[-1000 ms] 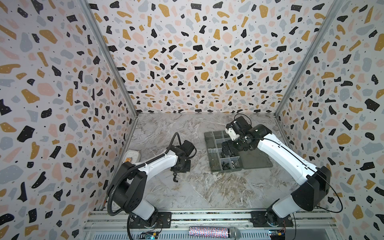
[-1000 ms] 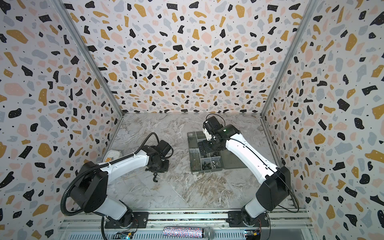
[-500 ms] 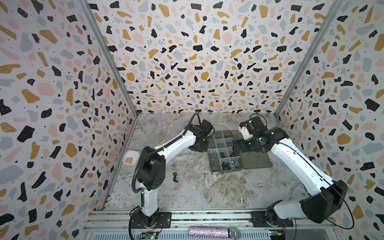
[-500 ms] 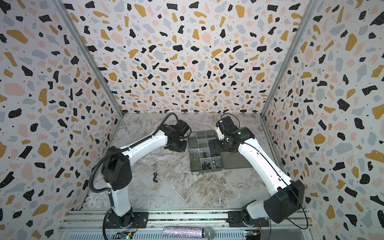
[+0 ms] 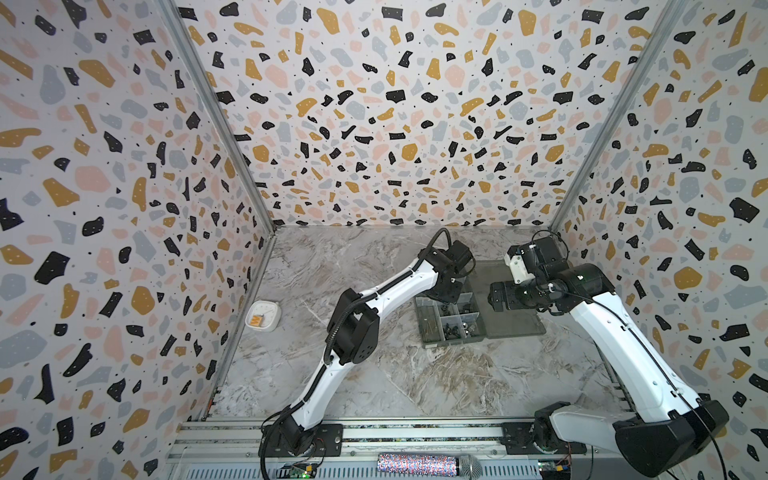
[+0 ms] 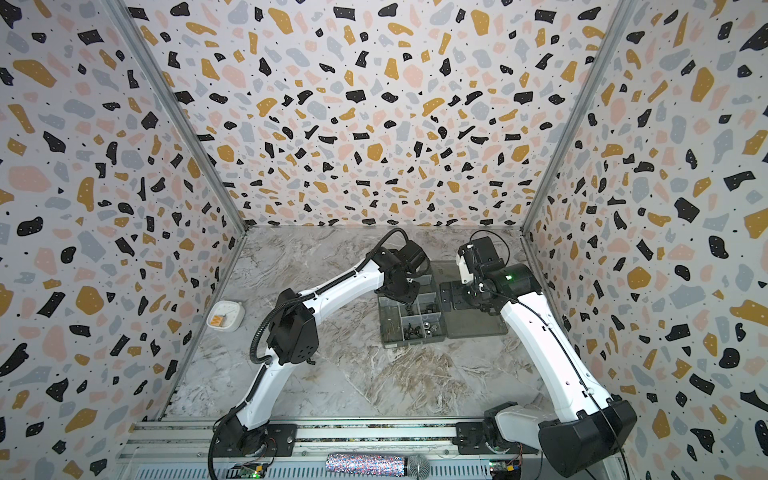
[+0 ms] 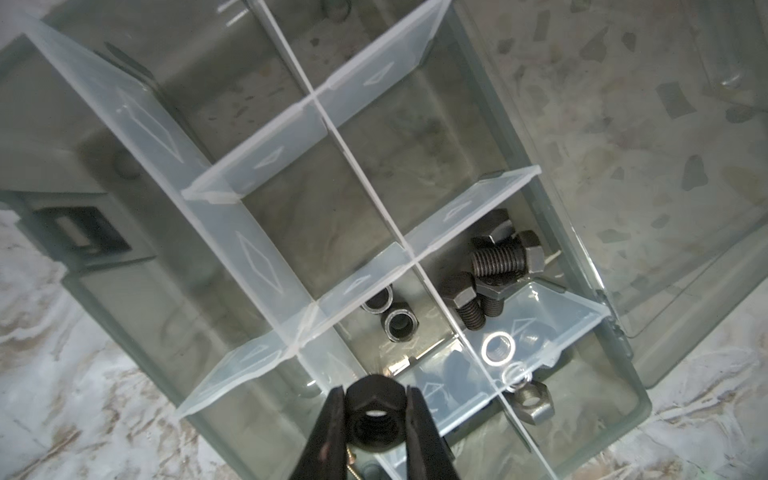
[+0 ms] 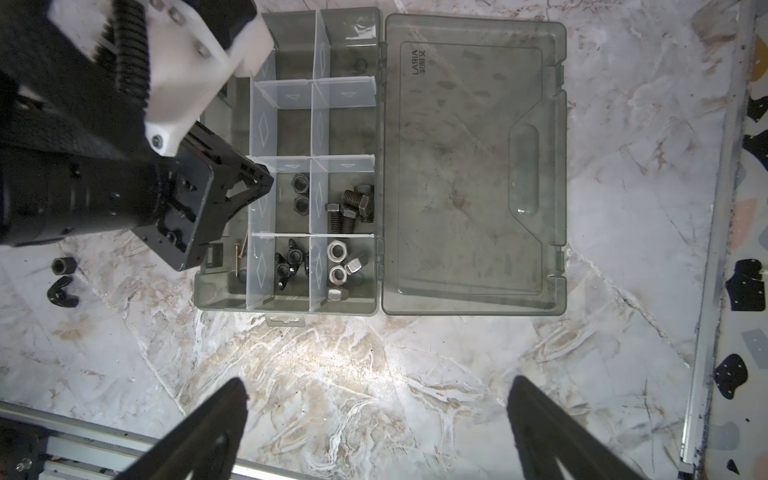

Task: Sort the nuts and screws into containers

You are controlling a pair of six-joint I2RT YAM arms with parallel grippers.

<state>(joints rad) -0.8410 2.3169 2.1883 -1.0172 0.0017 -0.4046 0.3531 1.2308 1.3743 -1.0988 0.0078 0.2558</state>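
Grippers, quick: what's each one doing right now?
Left gripper: closed on a black nut.
Right gripper: open, holding nothing.

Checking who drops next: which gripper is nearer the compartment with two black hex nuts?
Left. The left gripper, shut on a black nut, hovers beside that compartment; the right gripper hangs open, higher, toward the lid.

organiser lid [image 8: 473, 166], at 3 o'clock of the compartments [image 8: 291, 133]: embossed brand, turned sideways, reads roughly "aria"; smaller line beside it too small to read.
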